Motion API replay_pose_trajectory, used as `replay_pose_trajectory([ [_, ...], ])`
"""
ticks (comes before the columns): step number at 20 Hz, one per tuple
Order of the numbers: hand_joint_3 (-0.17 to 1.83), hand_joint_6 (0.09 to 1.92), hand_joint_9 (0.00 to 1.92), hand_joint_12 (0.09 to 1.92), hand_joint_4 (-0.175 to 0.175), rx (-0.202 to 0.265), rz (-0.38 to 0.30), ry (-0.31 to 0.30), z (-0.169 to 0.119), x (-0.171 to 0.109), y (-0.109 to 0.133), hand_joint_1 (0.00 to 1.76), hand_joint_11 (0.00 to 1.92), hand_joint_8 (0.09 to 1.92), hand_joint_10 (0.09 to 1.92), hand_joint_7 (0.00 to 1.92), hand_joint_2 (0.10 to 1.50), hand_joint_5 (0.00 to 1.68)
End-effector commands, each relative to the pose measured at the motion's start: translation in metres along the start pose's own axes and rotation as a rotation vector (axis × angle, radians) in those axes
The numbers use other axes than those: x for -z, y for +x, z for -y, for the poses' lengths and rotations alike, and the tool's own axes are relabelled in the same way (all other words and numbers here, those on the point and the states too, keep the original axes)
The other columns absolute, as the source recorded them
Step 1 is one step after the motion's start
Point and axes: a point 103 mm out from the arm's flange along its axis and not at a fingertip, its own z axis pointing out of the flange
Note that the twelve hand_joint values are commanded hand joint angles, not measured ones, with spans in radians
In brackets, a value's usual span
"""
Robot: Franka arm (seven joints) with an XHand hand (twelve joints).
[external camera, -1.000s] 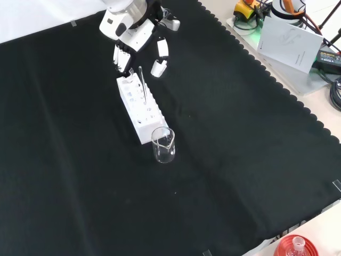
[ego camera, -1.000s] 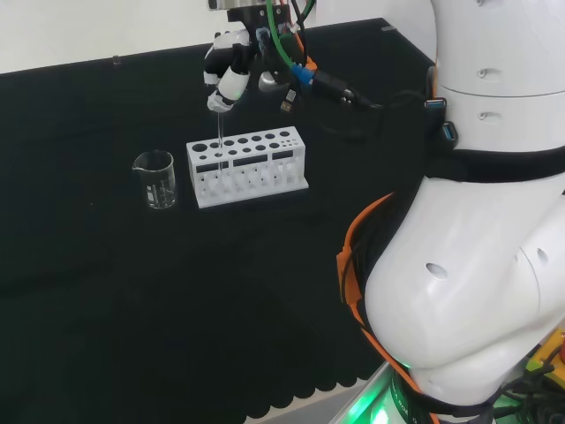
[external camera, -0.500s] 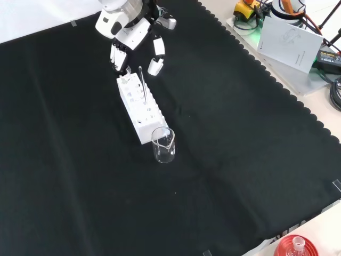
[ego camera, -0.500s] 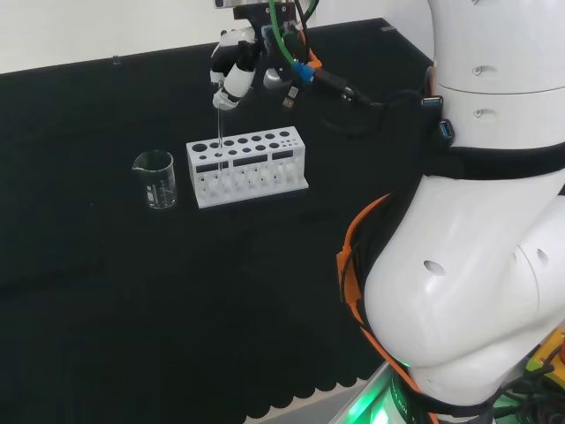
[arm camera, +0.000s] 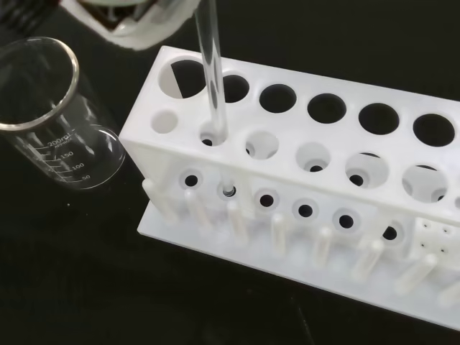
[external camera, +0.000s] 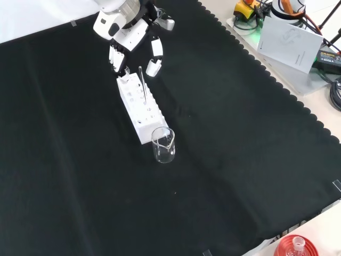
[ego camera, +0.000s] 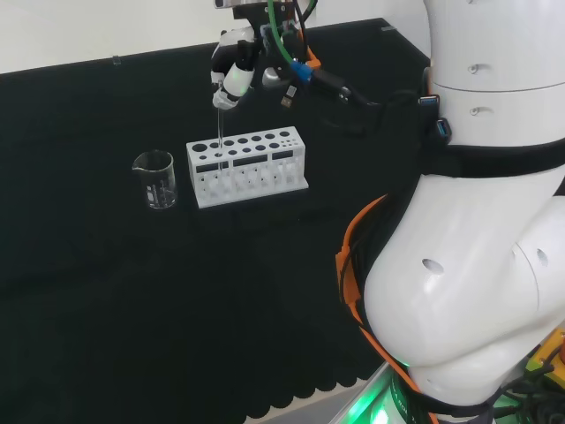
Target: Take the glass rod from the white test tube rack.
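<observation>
The glass rod (arm camera: 213, 79) stands upright in the white test tube rack (ego camera: 248, 166), its lower end still down inside one of the smaller holes near the end of the rack that faces the beaker (ego camera: 155, 179). In the wrist view the rod passes through that hole in the top plate, and its tip shows behind an opening in the rack's side wall. In the head view the rod (ego camera: 218, 132) is a thin clear line running from my hand (ego camera: 231, 72) down to the left end of the rack. In the front view it (external camera: 142, 84) rises from the rack (external camera: 140, 109) toward my hand (external camera: 126, 37), which comes in from the top of that view.

My hand sits above the rack with its fingers curled downward, and the top of the rod stands free between my open fingers. In the front view two fingers (external camera: 153, 66) hang spread apart on either side of the rod's upper end, over the far end of the rack.

The beaker is clear glass and stands on the counter (ego camera: 132, 291), just beside the rack's end, apart from it by a narrow gap. In the front view the beaker (external camera: 163, 144) is nearest the camera, right at the rack's near end. In the wrist view printed marks show on its wall (arm camera: 54, 122), and I cannot tell whether it holds anything. The rack's other holes look empty.
</observation>
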Motion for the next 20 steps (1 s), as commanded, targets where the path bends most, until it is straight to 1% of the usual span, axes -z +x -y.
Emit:
replay_pose_trajectory([
  [1,0.70,1.05,0.76,1.30,-0.175,0.002,0.009,0.015,-0.0039,-0.0025,0.0063,0.91,0.67,0.94,0.86,0.67,0.65,0.40],
  [9,0.70,1.05,0.77,1.30,-0.175,0.001,0.013,0.021,-0.0045,-0.0029,0.0049,0.91,0.68,0.94,0.86,0.68,0.65,0.42],
  [14,0.69,1.04,0.84,1.26,-0.175,0.001,0.024,0.015,-0.0049,-0.0011,0.0055,0.91,0.75,0.91,0.82,0.74,0.65,0.47],
  [16,0.69,1.03,0.88,1.24,-0.175,0.008,0.046,0.008,-0.0056,0.0004,0.0075,0.93,0.80,0.90,0.79,0.77,0.66,0.51],
  [20,0.70,0.98,1.01,1.18,-0.175,0.022,0.105,0.005,-0.0076,-0.0002,0.0141,1.02,0.93,0.84,0.71,0.87,0.64,0.64],
])
